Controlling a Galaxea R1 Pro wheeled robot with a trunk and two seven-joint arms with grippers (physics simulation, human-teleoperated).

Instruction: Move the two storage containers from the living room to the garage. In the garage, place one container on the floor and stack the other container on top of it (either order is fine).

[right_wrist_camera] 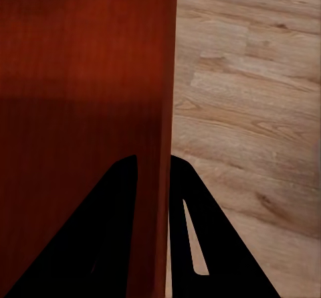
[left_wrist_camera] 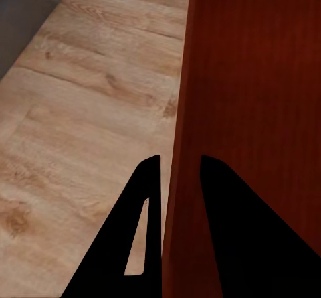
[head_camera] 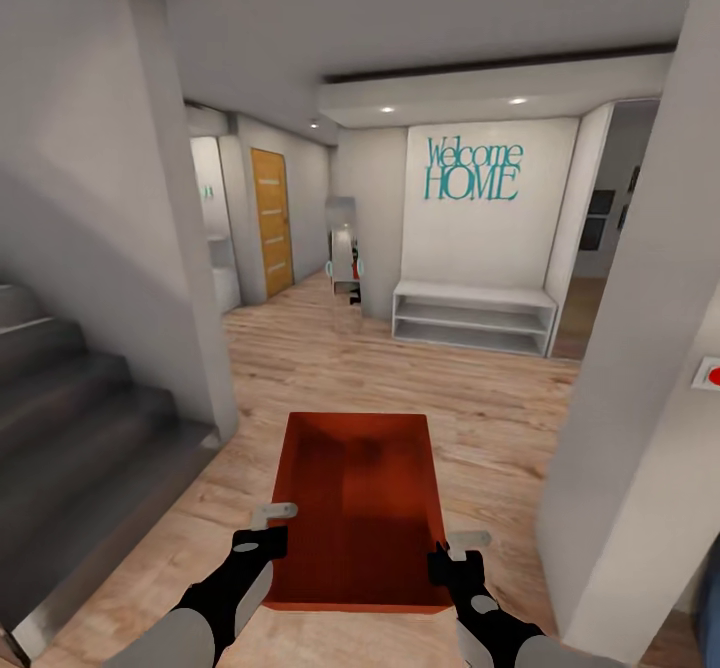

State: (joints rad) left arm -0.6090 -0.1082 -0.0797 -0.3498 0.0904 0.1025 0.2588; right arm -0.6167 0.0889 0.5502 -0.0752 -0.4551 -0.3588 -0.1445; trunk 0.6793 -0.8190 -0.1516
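While gripped by both pincers, storage container (head_camera: pixel 362 508).

Black claws (head_camera: pixel 262 540), grey forearms, pale fingertips (head_camera: pixel 275 512)

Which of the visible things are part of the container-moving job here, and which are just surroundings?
Part of the job:
- storage container, carried over the wood-plank floor
- left tool, clamped on one side wall
- right tool, clamped on the opposite wall

Just surroundings:
- white shelf bench
- "Welcome HOME" lettering
- wooden door
- grey stairs
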